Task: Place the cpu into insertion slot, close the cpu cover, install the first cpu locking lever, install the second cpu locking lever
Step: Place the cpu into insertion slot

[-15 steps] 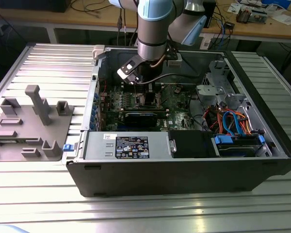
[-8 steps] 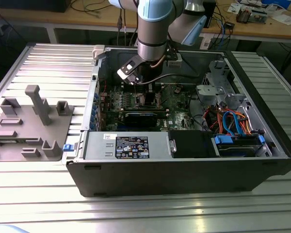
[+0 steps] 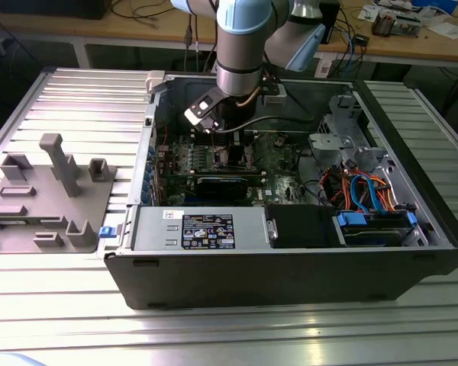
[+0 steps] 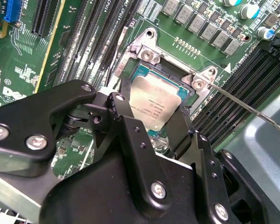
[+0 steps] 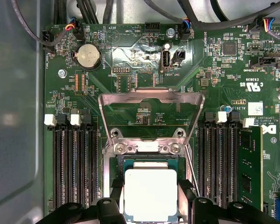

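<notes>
The exterior view takes in the whole setting. An open black computer case (image 3: 290,274) lies on its side on a ribbed metal table (image 3: 61,320). A grey moulded fixture tray (image 3: 53,191) sits at the exterior view's left, and the arm (image 3: 240,46) reaches down into the case. The two wrist views give the close detail over the green motherboard (image 5: 130,70).

In the second wrist view the black, bolted pincer (image 4: 155,100) is part open around the cpu (image 4: 156,105), with a finger beside each of two opposite edges. The cpu is a flat square with a matte silver-grey top. It faces upward and sits within the silver rim of the insertion slot (image 4: 147,49). Being square, it has no long axis. Its edges run parallel to the socket rim and to the long dark memory slots (image 5: 72,163) on either side.

The first wrist view shows the cpu cover (image 5: 186,98), a thin shiny metal frame with a square cut-out. It is swung open on the hinged side of the socket, and its free edge points toward the round coin battery (image 5: 88,56). A green memory stick (image 5: 249,168) stands in one outer slot. The second wrist view also shows a locking lever (image 4: 242,105), a thin steel rod that slants away from one socket corner.
</notes>
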`<state>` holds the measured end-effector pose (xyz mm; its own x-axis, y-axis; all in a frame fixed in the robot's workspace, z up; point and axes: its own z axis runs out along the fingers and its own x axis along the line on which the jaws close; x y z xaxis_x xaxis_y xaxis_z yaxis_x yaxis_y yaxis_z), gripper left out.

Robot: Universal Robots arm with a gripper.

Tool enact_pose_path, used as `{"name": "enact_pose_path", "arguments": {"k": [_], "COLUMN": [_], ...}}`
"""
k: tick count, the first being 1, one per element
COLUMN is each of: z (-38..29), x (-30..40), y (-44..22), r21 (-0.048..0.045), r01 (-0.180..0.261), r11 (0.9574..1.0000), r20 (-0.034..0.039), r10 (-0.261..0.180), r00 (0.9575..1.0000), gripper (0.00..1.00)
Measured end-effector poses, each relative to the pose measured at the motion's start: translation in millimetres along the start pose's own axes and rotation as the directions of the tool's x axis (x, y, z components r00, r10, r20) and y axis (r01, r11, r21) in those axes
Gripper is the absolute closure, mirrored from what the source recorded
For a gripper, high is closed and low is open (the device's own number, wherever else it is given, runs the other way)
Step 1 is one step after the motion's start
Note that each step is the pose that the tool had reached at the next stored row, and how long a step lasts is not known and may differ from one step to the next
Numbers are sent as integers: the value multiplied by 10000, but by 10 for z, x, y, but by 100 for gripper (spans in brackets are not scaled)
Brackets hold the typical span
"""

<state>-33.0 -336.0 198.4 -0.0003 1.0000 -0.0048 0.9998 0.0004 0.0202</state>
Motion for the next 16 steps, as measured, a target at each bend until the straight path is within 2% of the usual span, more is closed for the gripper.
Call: {"name": "enact_pose_path", "arguments": {"k": [4, 5, 9, 12, 16], "z": [7, 5, 2, -28, -113], "x": [2, 1, 0, 0, 0], "y": [1, 1, 0, 1, 2], "r21": [-6, -2, 0, -1, 0], "r01": [0, 0, 0, 0, 0], "r11": [10000, 10000, 10000, 10000, 10000], "r20": [-12, -5, -1, -1, -1], "r10": [-1, 0, 0, 0, 0], "r00": [10000, 10000, 10000, 10000, 10000], "gripper": [45, 38, 38, 38, 38]}}
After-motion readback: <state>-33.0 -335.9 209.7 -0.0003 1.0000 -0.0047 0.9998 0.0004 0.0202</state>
